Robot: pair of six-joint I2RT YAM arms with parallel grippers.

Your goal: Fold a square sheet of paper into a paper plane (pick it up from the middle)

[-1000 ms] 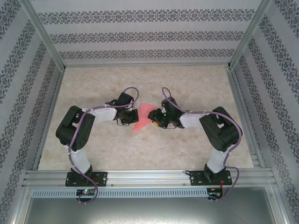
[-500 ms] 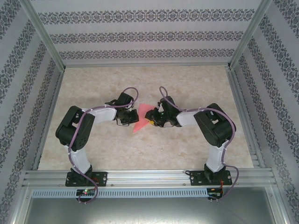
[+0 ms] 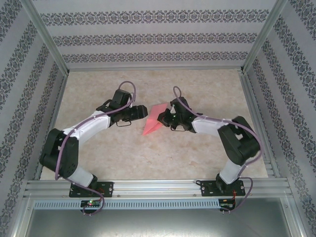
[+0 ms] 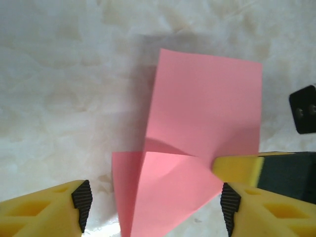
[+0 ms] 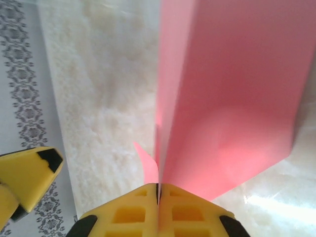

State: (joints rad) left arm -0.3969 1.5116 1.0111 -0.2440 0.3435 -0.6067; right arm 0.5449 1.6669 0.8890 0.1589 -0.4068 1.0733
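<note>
Framing the marbled table [image 3: 197, 158] (pink paper [image 3: 152, 121] mid-table) stand floral-striped panels [image 3: 148, 37].

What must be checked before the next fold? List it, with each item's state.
1. Right gripper shut on the sheet of paper: ok.
2. Left gripper jaws apart, paper between them ungripped: ok.
3. One flap folded over: ok.
4. Crease pressed flat along its whole length: cannot tell.
5. Sheet's free edge resting on the table: cannot tell.
</note>
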